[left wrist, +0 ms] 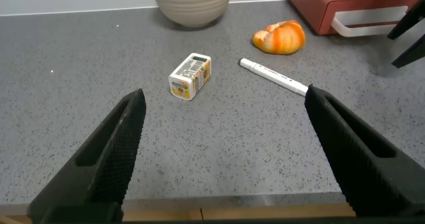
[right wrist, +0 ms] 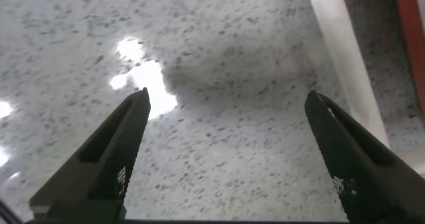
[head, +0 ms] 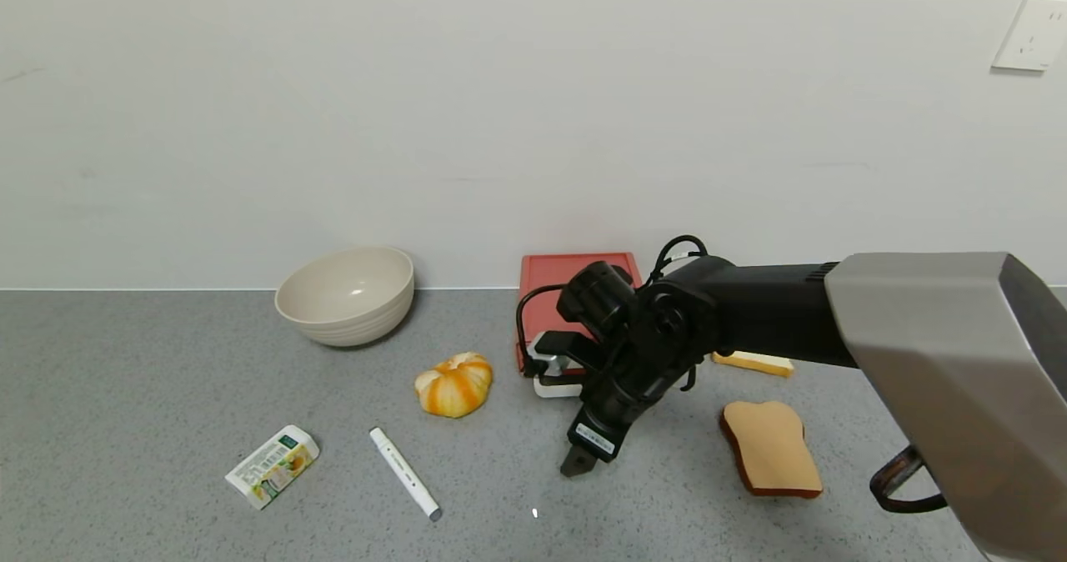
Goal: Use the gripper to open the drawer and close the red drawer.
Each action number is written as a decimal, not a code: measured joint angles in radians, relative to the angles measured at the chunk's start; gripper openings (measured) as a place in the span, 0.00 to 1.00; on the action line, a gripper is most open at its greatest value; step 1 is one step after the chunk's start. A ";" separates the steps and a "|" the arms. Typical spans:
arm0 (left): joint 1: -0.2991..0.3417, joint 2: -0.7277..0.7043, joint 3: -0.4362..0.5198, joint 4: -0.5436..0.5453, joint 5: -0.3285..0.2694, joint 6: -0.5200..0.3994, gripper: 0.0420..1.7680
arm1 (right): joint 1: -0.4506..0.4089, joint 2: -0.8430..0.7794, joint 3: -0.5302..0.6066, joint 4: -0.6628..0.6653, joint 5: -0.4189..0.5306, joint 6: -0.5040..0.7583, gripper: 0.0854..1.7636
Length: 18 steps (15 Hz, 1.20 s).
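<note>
The salmon-red drawer (head: 575, 274) stands against the back wall, and my right arm hides part of it. Its white loop handle (head: 557, 388) faces forward and, in the left wrist view, lies close against the case (left wrist: 345, 1). My right gripper (head: 583, 455) points down at the table just in front of the handle. It is open and empty over bare grey table (right wrist: 226, 101); the handle (right wrist: 339, 51) and a red edge (right wrist: 412, 38) lie beside one finger. My left gripper (left wrist: 226, 98) is open and empty at the table's near edge, outside the head view.
A beige bowl (head: 346, 295) stands at the back left. An orange-and-white fruit (head: 454, 384), a white marker (head: 404, 472) and a small carton (head: 273, 465) lie left of the drawer. A bread slice (head: 771, 448) and a yellow piece (head: 754, 363) lie on the right.
</note>
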 joint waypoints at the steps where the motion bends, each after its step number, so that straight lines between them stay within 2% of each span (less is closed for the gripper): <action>1: 0.000 0.000 0.000 0.000 0.000 0.000 0.98 | 0.005 -0.015 0.002 0.016 0.000 0.002 0.97; 5: 0.000 0.000 0.000 0.000 0.000 0.000 0.98 | 0.016 -0.121 0.037 0.066 0.003 0.018 0.97; 9: 0.000 0.000 0.000 0.000 0.000 -0.001 0.98 | -0.008 -0.308 0.148 0.070 0.008 0.057 0.97; 14: 0.000 0.000 0.000 0.000 0.000 -0.002 0.98 | -0.089 -0.615 0.410 0.053 0.016 0.068 0.97; 18: 0.000 0.000 0.000 0.000 0.000 -0.002 0.98 | -0.219 -0.882 0.641 -0.095 0.027 0.098 0.97</action>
